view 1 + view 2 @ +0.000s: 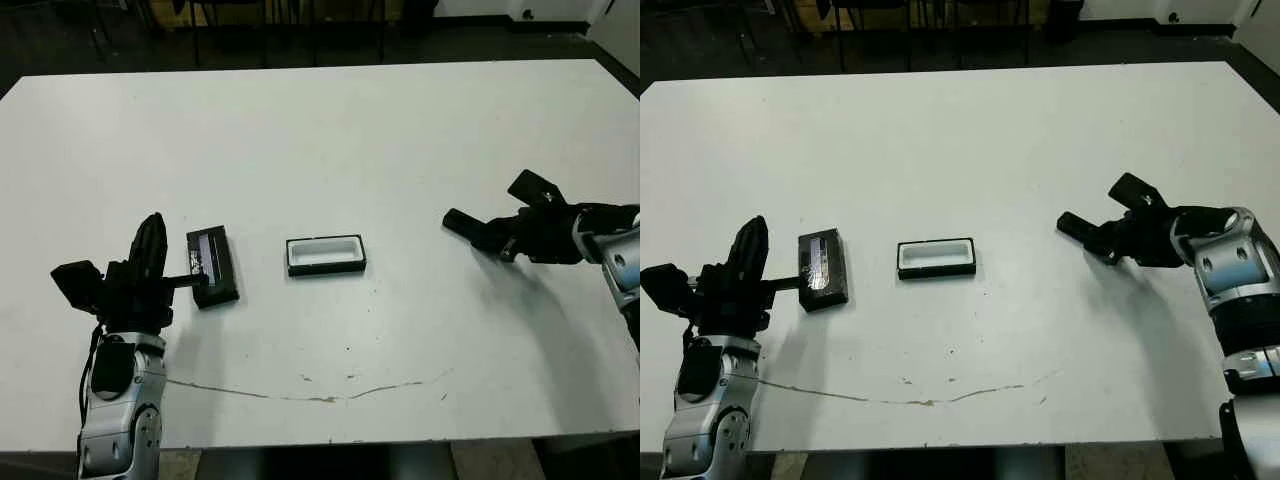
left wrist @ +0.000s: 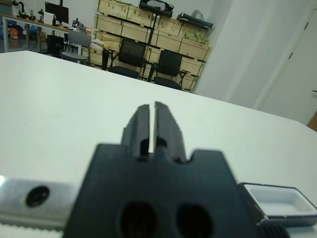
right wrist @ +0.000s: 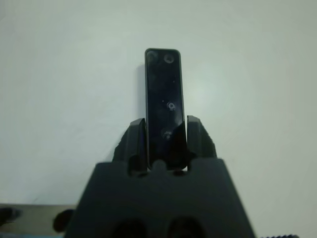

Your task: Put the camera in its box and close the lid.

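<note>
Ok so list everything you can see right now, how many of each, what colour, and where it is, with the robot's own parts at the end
table: one, white, fills the head views, with a thin dark scuff line near its front edge
box: one, black outside with white lining, open, near the table's middle
lid: one, black with a pale label panel, flat on the table to the robot's left of the box, apart from it
camera: one, slim black bar, held in the right claw still on the table, off to the robot's right of the box
chairs: several, dark, beyond the table's far edge
crates: a stack, tan, against the far wall
left claw: one, black, fingers nearly together, empty, beside the lid
right claw: one, black, shut on the camera
</note>
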Controlling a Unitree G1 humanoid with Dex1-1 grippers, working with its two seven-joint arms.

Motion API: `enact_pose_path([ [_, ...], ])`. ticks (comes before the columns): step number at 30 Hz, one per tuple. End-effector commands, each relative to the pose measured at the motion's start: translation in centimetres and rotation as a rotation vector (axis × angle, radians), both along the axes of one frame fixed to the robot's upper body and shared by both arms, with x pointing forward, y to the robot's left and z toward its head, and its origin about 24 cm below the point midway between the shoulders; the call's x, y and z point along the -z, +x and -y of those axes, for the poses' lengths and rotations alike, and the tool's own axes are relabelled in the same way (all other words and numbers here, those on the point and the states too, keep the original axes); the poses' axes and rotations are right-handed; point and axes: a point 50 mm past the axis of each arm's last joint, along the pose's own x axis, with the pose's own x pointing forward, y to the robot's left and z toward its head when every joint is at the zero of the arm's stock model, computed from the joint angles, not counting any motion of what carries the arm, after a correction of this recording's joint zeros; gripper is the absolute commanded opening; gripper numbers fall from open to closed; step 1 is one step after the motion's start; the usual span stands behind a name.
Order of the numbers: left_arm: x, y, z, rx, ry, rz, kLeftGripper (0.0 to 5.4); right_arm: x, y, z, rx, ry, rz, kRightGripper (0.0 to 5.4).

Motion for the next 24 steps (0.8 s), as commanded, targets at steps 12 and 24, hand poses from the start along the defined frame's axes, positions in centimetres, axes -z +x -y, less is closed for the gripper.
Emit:
enact_pose_path([
  [12, 0.6, -0.3, -0.1, -0.002, 0.008, -0.041, 0.00, -5.0, 0.7, -5.9, -0.150, 0.562, 0.309, 0.64],
  [24, 0.6, -0.3, 0.1, 0.013, 0.014, -0.039, 0.00, -7.4, 1.4, -10.7, -0.621, 0.454, 0.253, 0.64],
])
